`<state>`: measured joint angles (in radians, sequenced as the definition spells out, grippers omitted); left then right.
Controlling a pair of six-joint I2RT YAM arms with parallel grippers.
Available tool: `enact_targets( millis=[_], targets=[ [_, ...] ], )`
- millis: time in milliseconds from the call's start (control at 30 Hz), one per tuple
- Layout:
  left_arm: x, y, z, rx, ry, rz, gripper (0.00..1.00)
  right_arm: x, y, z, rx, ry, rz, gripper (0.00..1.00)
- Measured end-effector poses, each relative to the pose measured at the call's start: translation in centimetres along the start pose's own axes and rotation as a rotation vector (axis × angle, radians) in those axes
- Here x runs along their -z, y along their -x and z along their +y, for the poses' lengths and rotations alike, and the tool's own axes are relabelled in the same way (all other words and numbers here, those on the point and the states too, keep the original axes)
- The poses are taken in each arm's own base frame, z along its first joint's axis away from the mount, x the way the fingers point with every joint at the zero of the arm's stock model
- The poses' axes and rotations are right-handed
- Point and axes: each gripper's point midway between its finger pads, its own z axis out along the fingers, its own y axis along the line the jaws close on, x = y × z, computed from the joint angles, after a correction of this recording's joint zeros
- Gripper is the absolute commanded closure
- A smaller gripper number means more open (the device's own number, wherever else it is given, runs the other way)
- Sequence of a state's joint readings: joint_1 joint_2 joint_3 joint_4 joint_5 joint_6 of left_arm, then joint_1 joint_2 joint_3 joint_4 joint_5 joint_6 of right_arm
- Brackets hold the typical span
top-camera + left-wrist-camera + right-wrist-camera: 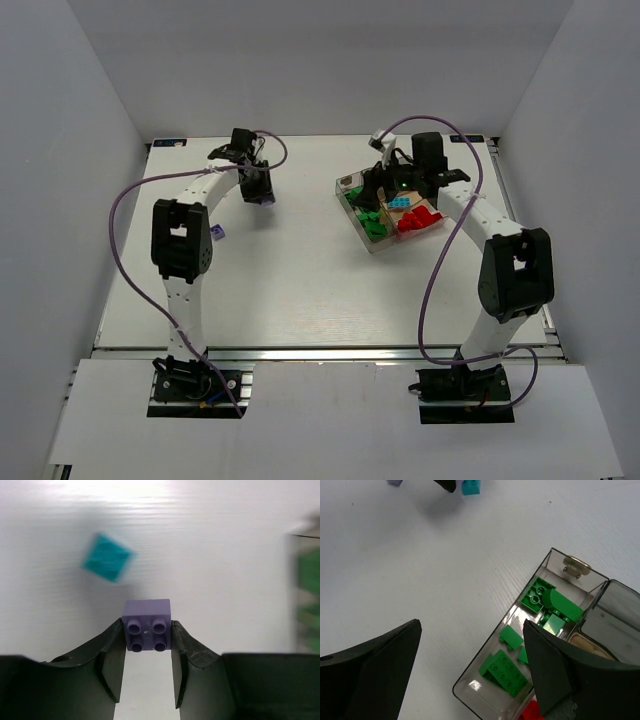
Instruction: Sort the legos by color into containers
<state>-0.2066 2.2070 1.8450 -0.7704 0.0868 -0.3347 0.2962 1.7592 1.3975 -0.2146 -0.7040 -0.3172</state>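
My left tool (147, 641) pinches a purple brick (146, 611); the cyan brick (107, 557) upper left is blurred; my right tool (470, 655) stands wide.

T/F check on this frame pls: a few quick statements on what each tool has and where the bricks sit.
1. The left tool is closed on a purple brick. True.
2. The right tool holds a red brick. False: its jaws stand wide open and empty over the tray.
3. The tray's long compartment holds green bricks. True.
4. Every cyan brick is in the tray. False: one cyan brick lies loose on the table, beyond the left tool.
5. A second purple brick lies loose on the table beside the left arm. True.
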Motion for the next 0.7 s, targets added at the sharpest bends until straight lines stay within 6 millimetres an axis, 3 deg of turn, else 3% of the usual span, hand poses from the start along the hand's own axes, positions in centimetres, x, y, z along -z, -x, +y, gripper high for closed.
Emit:
enact_targets(
  millis=[33, 67, 100, 133, 267, 367, 500, 700],
  targets=[
    [1.1, 0.6, -1.7, -0.01, -0.062, -0.036, 0.9, 0.1, 0.1, -0.3, -0.009, -0.009, -0.016, 0.19],
    [2.4, 1.3, -3.5, -0.023, -0.126, -0.073, 0.91, 0.3, 0.0, -0.6, -0.027, -0.016, -0.027, 0.31],
    [3.9, 2.2, -5.7, -0.041, -0.199, -0.118, 0.91, 0.6, 0.1, -1.0, -0.058, -0.023, -0.038, 0.81],
    [5.2, 3.1, -7.9, -0.061, -0.266, -0.16, 0.91, 1.0, 0.2, -1.6, -0.084, -0.034, -0.051, 1.0],
    [9.2, 6.1, -17.1, -0.149, -0.519, -0.289, 0.92, 2.7, 0.8, -3.8, -0.19, -0.089, -0.097, 1.0],
    [9.6, 7.6, -22.6, -0.186, -0.655, -0.34, 0.93, 3.8, 1.0, -5.3, -0.236, -0.137, -0.124, 1.0],
    [7.0, 7.2, -27.9, -0.181, -0.783, -0.352, 0.94, 5.2, 1.5, -6.1, -0.247, -0.189, -0.157, 1.0],
    [0.6, 5.6, -30.3, -0.094, -0.814, -0.346, 0.92, 7.7, 2.7, -6.3, -0.244, -0.234, -0.206, 1.0]
  ],
)
